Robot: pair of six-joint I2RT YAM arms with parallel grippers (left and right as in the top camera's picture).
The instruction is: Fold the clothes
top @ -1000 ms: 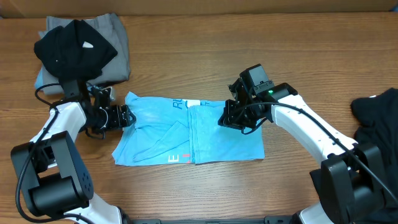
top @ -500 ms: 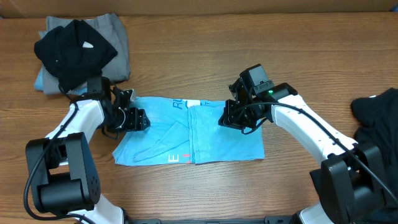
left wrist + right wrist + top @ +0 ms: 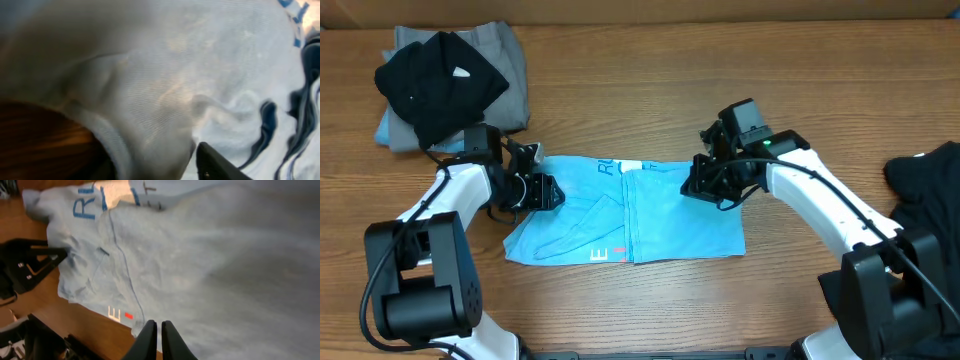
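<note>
Right fingers (image 3: pixel 149 332) pressed together over the right part of the sky-blue T-shirt (image 3: pixel 670 215), perhaps pinching cloth; left fingers (image 3: pixel 220 167) at its left edge, opening I cannot tell.

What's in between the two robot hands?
The light blue T-shirt lies folded between the left gripper and the right gripper. Nothing else is in that stretch. The overhead view shows it best.

The overhead camera looks straight down on the whole surface (image 3: pixel 620 110). Both wrist cameras sit very close over the sky-blue T-shirt (image 3: pixel 670 215), which all three views share.
</note>
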